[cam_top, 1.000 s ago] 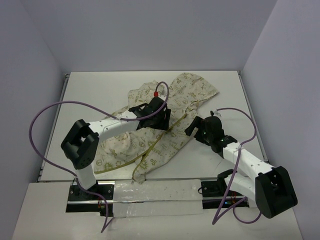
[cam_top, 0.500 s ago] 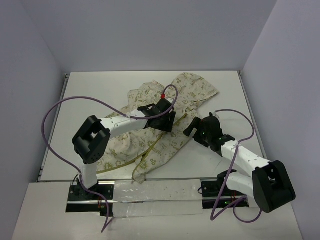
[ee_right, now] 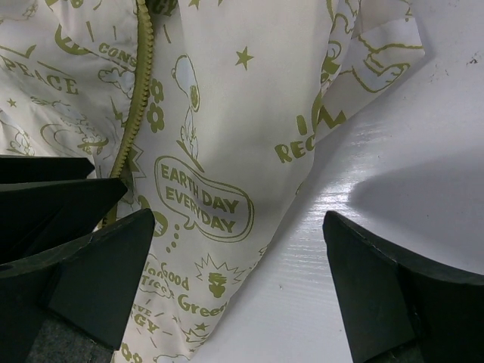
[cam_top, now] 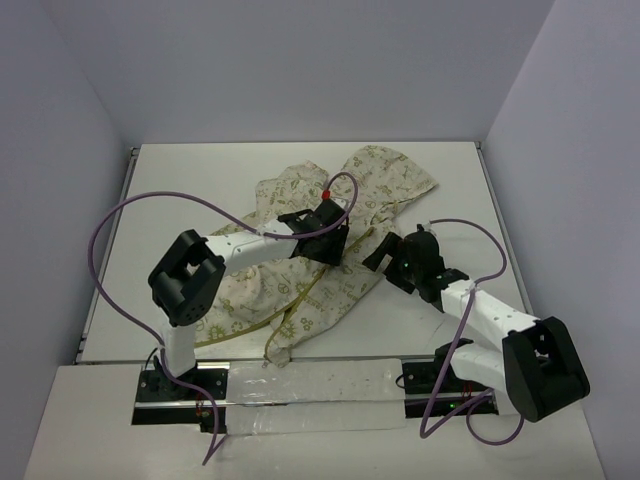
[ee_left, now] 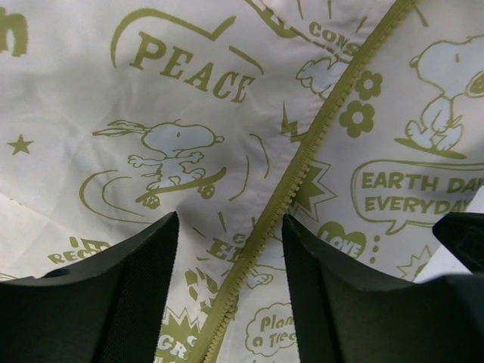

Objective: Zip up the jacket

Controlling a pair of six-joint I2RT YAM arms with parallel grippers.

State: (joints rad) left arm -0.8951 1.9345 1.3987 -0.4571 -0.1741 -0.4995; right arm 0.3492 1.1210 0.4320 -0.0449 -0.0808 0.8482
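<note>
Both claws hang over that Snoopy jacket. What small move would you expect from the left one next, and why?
Probably the left gripper lowers a little and closes on the zipper. Its fingers stand apart, holding nothing, with the olive zipper line of the jacket running between them. The right gripper is wide open over the jacket's edge, gripping nothing either.

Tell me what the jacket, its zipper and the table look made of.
Jacket: thin woven cloth, probably a smooth synthetic or cotton, matte cream with olive print; it folds and creases softly.
Zipper: olive teeth, likely moulded plastic, matte, no metal glint.
Table: hard white board, probably laminate or painted, semi-gloss; it shows soft reflections and small scuffs.
</note>
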